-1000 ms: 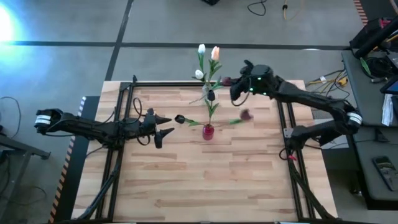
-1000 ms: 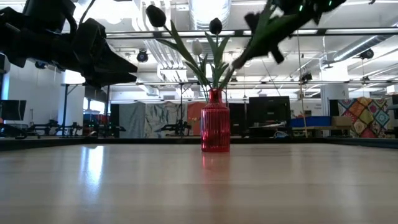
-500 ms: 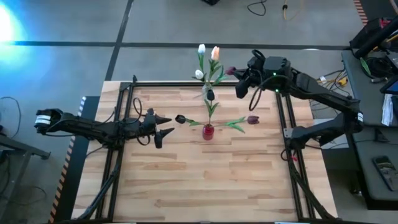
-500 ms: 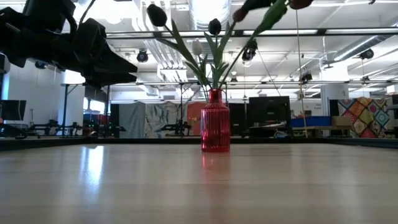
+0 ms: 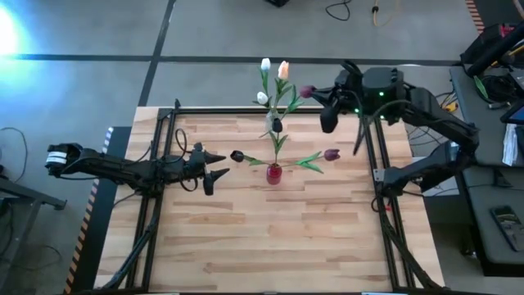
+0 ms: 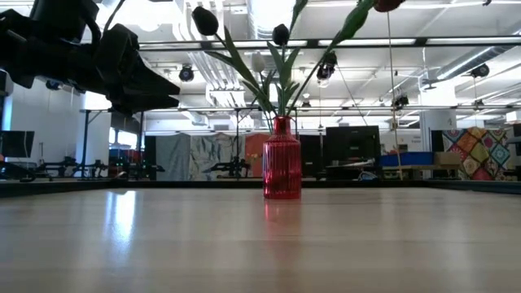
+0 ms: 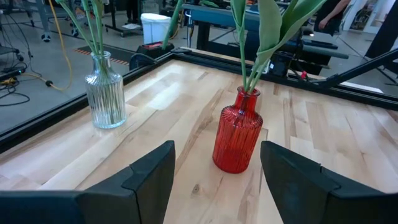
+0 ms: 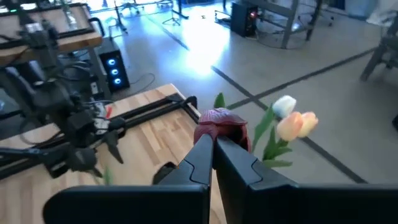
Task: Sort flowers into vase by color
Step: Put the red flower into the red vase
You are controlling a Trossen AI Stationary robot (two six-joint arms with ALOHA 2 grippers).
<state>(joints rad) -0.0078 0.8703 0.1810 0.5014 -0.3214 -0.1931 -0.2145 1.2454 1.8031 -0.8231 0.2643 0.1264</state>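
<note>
A red ribbed vase [image 5: 273, 173] [image 6: 282, 159] [image 7: 236, 134] stands mid-table and holds three dark purple tulips, their heads [image 5: 237, 156] [image 5: 277, 124] [image 5: 331, 153] leaning left, far and right. Behind it a clear vase [image 7: 104, 92] holds white [image 5: 265, 64] and peach [image 5: 283, 70] tulips [image 8: 292, 121]. My left gripper [image 5: 214, 165] [image 7: 217, 180] hovers open, left of the red vase. My right gripper [image 5: 315, 96] [image 8: 212, 142] is raised over the far right edge, shut on a maroon tulip [image 5: 307, 92]. My right gripper pinches the maroon tulip just under its head [image 8: 221, 119], which sits right past the shut fingertips. The tulip is lifted clear of the table. Its leafy stem shows beyond the fingers, slanting down and left toward the clear vase.
A black frame rail [image 5: 246, 109] runs round the wooden table [image 5: 262, 238]. The near half of the table is bare wood. Workbenches and equipment fill the room beyond [image 6: 366, 146].
My right gripper has drawn back from beside the red vase toward the table's far right corner, carrying the maroon head with it. A dark purple tulip that was blurred beside it has settled in the red vase, leaning right.
</note>
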